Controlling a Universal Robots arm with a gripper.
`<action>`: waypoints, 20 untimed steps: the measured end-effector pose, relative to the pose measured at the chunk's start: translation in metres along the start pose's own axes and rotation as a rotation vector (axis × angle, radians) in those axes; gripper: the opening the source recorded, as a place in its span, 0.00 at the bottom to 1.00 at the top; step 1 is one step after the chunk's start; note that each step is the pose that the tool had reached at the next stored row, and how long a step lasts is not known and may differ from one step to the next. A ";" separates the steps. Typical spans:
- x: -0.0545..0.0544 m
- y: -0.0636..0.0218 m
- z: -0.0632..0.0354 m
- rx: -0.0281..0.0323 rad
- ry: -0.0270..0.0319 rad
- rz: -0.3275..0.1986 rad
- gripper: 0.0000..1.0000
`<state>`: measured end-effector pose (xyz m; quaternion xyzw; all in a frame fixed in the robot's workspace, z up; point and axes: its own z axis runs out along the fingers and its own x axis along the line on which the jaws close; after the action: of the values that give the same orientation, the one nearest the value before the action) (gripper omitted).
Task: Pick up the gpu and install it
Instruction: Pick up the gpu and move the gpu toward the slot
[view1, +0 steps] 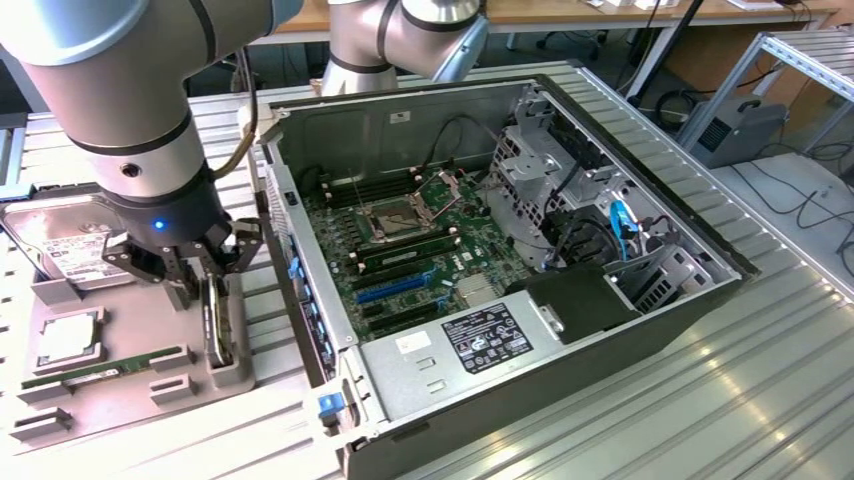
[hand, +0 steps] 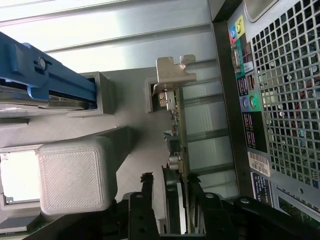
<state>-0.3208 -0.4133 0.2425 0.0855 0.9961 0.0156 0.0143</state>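
Ribbed metal table (view1: 747, 400), open computer case (view1: 400, 112) at centre, grey parts holder (view1: 134, 400) at eight o'clock in the exterior view. Upper end of the gpu (view1: 219, 325) hidden behind the end effector (view1: 200, 280); pad contact hard to judge. Arm (view1: 134, 130) in from eleven o'clock, wrist pointed down, jaws apart astride the gpu. Standing on edge in the holder's slot, long axis twelve to six o'clock, silvery bracket (hand: 172, 75) at the end far from the jaws.

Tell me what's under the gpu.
The grey tray: the gpu stands on edge in its slots, its lower edge hidden in them. Fingers straddle it from above.
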 end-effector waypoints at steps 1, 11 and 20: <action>0.000 0.0000 0.0000 0.0000 0.0000 0.000 0.34; 0.000 0.0000 0.0000 0.0000 0.0000 0.000 0.28; 0.000 0.0000 0.0000 0.0000 0.0000 0.000 0.28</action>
<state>-0.3208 -0.4133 0.2425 0.0855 0.9961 0.0156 0.0143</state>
